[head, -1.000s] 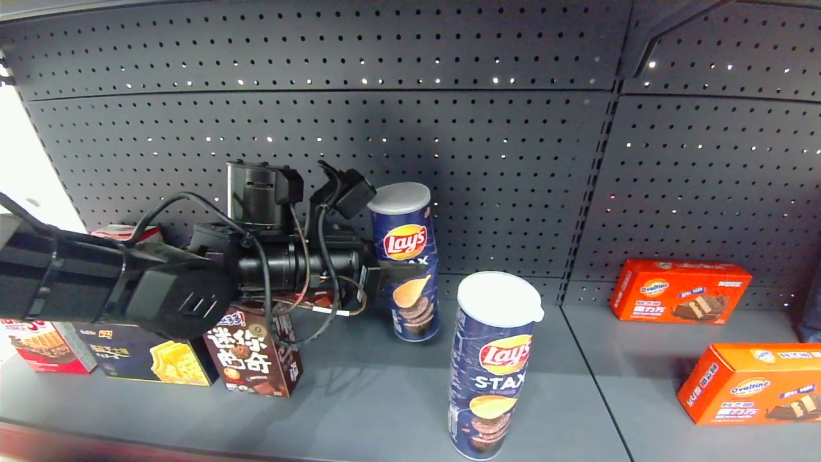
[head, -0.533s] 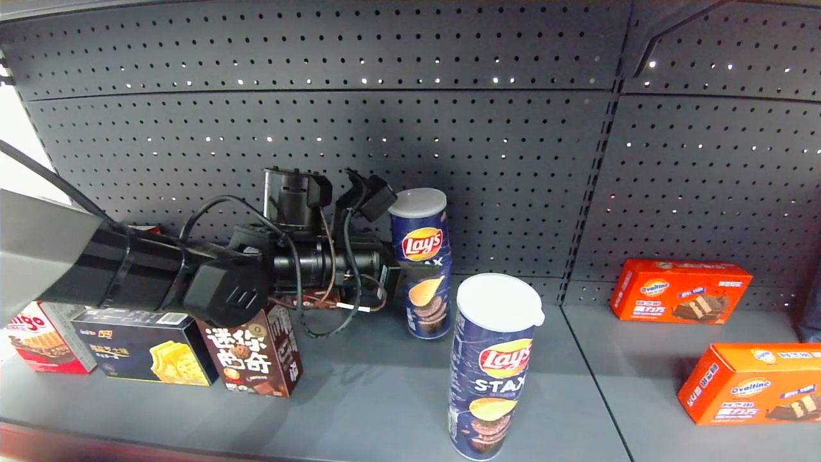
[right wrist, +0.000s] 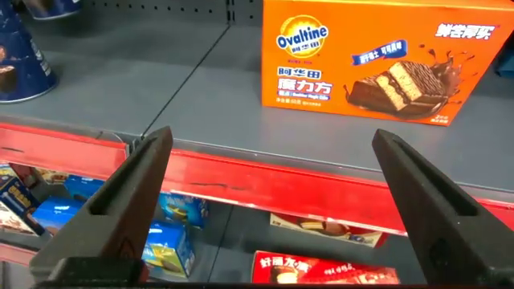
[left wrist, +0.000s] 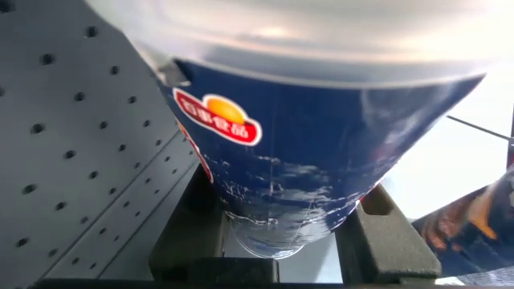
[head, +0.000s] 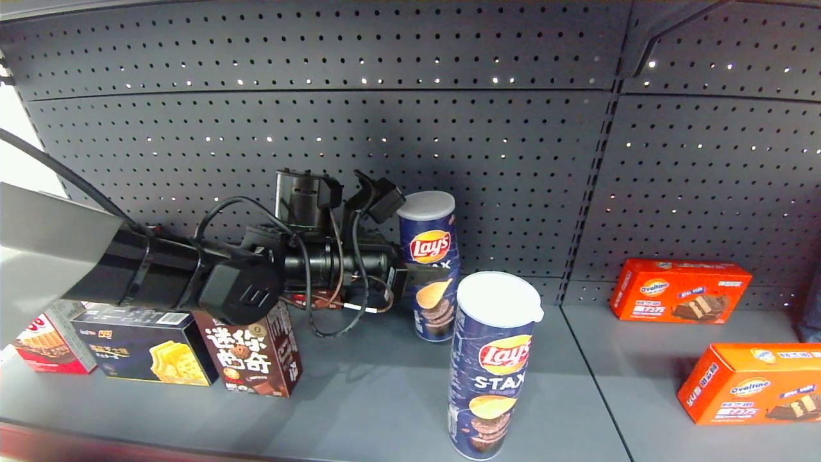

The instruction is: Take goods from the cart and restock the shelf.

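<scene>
chip can (head: 428, 247) — navy, white lid | snack box (head: 680, 290) orange | pegboard (head: 513, 160) grey, dotted

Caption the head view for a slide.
Left gripper holds a chip can upright at the back of the shelf, behind a second can.

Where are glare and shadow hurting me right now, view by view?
Head view: white glare at the left edge, light specks through the pegboard, a broad shadow on it behind the held can. Left wrist view: that can's lid is washed out bright. Right wrist view: even light on the orange box; the boxes below it sit dim.
</scene>
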